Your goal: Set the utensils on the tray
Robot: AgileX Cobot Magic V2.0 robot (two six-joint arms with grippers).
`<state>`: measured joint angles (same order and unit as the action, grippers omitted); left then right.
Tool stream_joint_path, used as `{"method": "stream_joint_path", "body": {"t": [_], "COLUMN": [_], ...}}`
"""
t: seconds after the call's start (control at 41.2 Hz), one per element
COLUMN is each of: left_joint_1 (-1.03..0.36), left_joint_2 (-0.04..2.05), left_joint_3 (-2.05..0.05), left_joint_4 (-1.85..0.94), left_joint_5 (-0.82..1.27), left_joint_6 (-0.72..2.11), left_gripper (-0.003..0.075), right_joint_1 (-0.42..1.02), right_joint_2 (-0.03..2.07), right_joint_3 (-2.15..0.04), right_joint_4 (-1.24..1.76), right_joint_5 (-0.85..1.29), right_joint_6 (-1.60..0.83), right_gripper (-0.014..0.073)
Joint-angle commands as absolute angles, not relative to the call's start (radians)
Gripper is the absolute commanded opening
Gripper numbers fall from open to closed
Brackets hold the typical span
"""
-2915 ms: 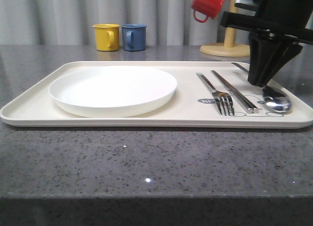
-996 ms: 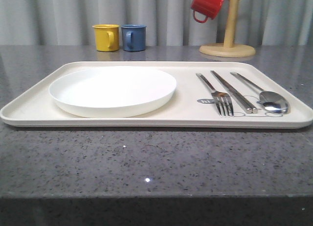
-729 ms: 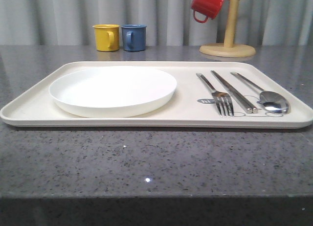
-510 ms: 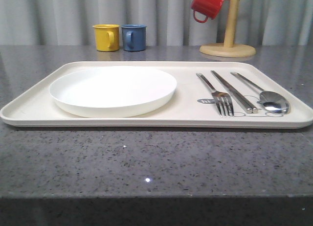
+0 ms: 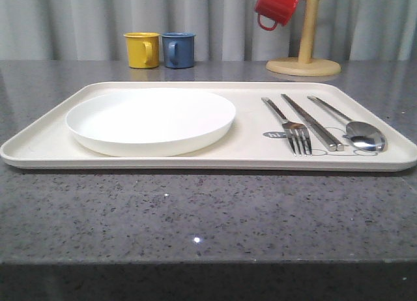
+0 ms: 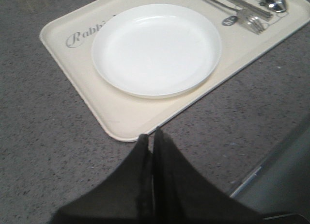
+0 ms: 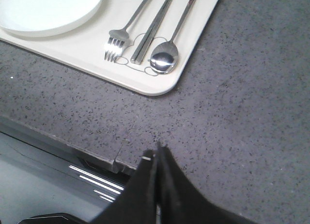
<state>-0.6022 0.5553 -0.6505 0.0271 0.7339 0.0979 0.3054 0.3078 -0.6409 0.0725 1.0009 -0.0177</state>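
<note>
While both arms hang back off the cream tray [image 5: 52, 139], three utensils lie side by side on it, their long axes running from the tray's far rim toward the worktop's [image 5: 195, 210] near edge: one fork [image 5: 290, 126] with tines nearest the camera, one pair of chopsticks [image 5: 313, 122], and one spoon [image 5: 355, 127] with its bowl at the near end. One white plate [image 5: 150, 122] sits flat on the other half of the tray. The left end effector [image 6: 153, 136] is clenched, its two fingers pressed together and holding nothing, poised just off the tray's corner with the plate directly ahead of it and the utensils farther beyond. The right end effector [image 7: 157, 153] is likewise clamped tight on nothing, over bare worktop near its front edge, with the spoon ahead of it and the fork and chopsticks past that. Behind the tray stand one yellow mug [image 5: 142, 49] and one blue mug [image 5: 178, 49]; one red mug [image 5: 277, 6] hangs from a wooden mug tree [image 5: 303, 60], whose top is cut off. The tray's rabbit drawing [image 7: 140, 54] is partly covered by the utensils, and its script word [image 6: 87, 32] partly by the plate.
</note>
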Motion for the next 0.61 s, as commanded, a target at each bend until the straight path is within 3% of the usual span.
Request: {"method": "stream_joint_path", "body": {"t": [0.0, 0.364, 0.583], "left_joint_1": [-0.527, -0.132, -0.004], "left_joint_2": [0.480, 0.085, -0.032], "left_joint_3": [-0.590, -0.190, -0.012], "left_joint_4": [0.072, 0.097, 0.000], "left_joint_5": [0.597, 0.242, 0.014], "left_joint_6": [0.092, 0.092, 0.092], "left_gripper": [-0.0018, -0.0018, -0.0018], "right_joint_1": [0.306, 0.306, 0.306], "right_joint_2": [0.317, 0.317, 0.317], "right_joint_3": [-0.664, -0.664, -0.664], "right_joint_4": [0.066, 0.066, 0.066], "right_joint_5": [0.932, 0.932, 0.932], "right_joint_6": [-0.024, -0.024, -0.024], "right_gripper": [-0.0122, -0.0122, -0.0122]}}
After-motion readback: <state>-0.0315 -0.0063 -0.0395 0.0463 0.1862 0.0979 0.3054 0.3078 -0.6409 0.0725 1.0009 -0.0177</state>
